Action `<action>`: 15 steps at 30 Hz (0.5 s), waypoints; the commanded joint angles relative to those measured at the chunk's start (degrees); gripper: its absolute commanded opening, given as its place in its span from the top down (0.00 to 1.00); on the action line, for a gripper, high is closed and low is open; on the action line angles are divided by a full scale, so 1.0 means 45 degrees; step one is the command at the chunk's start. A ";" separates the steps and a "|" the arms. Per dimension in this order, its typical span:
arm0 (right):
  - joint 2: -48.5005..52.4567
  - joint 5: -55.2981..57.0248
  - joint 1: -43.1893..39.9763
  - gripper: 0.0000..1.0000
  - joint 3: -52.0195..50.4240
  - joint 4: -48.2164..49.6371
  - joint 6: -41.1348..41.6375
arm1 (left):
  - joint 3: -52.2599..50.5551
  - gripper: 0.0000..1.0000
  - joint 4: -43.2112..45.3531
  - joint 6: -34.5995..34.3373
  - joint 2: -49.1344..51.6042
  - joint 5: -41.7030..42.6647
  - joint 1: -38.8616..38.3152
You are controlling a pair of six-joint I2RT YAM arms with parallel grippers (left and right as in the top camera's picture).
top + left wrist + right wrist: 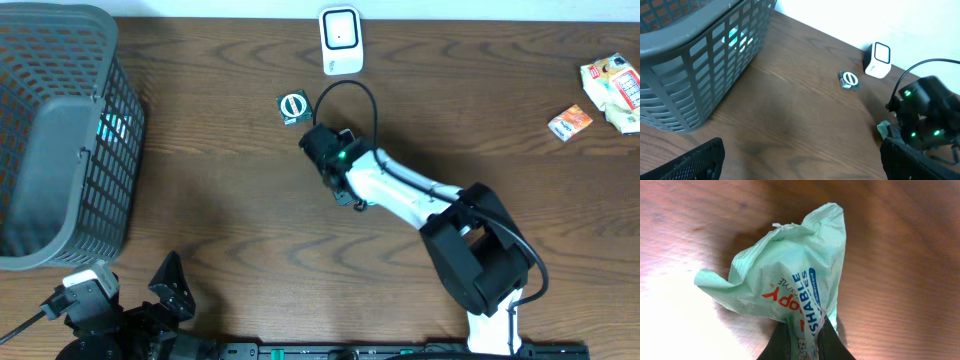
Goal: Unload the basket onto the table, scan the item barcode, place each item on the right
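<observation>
— Near the middle of the table [220, 200], what did the right gripper [805, 339] hold?
— One crumpled green packet [785, 275]. The jaws were fully closed on its lower end, and the rest fanned out over bare wood.
— Position relative to the scanner [340, 40]?
— The scanner stood at the far edge. The packet was nearer the middle, apart from it.
— Left gripper [802, 150]?
— At the near left corner, close to the basket [120, 150]. Its jaws were spread wide and held nothing.
</observation>
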 commanded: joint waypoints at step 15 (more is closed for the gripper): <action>-0.0194 -1.8374 -0.5187 0.99 -0.1025 -0.0835 -0.5897 | -0.0063 0.02 0.0015 -0.0121 -0.0019 -0.0219 0.0053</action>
